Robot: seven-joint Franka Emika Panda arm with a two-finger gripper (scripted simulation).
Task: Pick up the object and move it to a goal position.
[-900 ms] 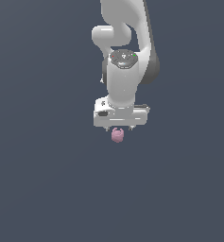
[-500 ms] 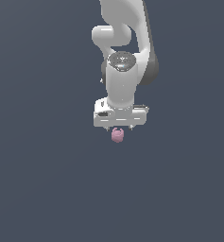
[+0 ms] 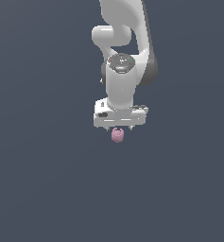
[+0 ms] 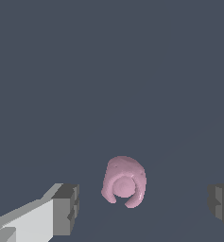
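The small pale pink rounded lump (image 4: pixel 124 182) lies between the white gripper's (image 4: pixel 144 203) spread grey fingertips (image 4: pixel 66 209), untouched. Its notch faces the wrist camera; no long axis shows.

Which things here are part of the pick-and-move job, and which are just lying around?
Part of the job:
- pink object, small rounded lump lying between the open fingers, not gripped
- gripper, open, above the object

Just lying about:
- nothing else shows, only the plain dark surface
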